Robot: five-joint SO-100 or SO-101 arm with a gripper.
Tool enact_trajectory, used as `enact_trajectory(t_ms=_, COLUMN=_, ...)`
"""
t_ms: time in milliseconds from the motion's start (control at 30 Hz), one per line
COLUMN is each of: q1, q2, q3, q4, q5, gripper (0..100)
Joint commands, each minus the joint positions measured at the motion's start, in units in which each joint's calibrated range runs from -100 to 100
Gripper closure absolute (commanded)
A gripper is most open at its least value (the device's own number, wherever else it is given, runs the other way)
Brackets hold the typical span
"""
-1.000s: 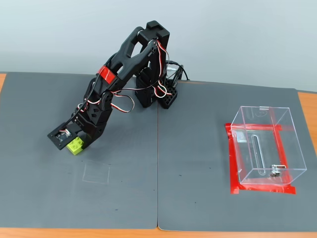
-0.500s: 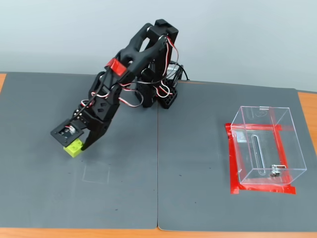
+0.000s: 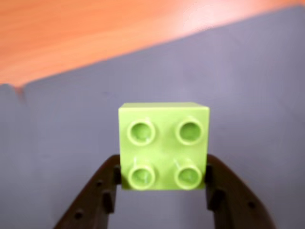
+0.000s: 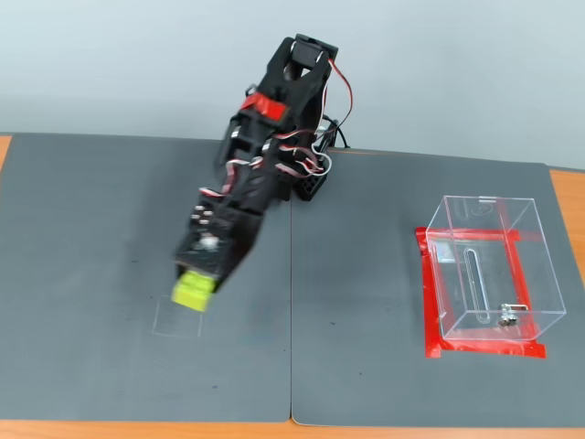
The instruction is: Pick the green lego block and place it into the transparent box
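The one gripper [image 3: 163, 179] is pinching the one green lego block [image 3: 163, 145] well left of the one transparent box [image 4: 494, 270].

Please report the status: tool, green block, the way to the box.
Tool shut on green lego block, block off the mat. Transparent box empty, on red tape to the right in the fixed view. Mat between them bare.

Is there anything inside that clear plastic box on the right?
Nothing loose shows inside the transparent box; through its walls you see only red tape under it and a small metal fitting. The green lego block is still far left, held in the gripper.
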Motion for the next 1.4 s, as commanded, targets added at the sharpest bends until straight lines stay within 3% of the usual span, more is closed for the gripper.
enact_trajectory(t_ms=0, q1=-6.38, q2=-6.15, q3=-2.90, q4=1.68, q5=-0.14, gripper=87)
enact_trajectory(t_ms=667, q1=-42.26, q2=-13.70, q3=-8.15, q4=5.59, q5=-0.09, gripper=87)
enact_trajectory(t_ms=967, q1=-55.31, q2=-3.44, q3=-18.37, q4=5.76, q5=-0.04, gripper=87)
enact_trajectory(t_ms=1367, q1=-63.74, q2=12.08, q3=-29.58, q4=5.76, q5=-0.04, gripper=87)
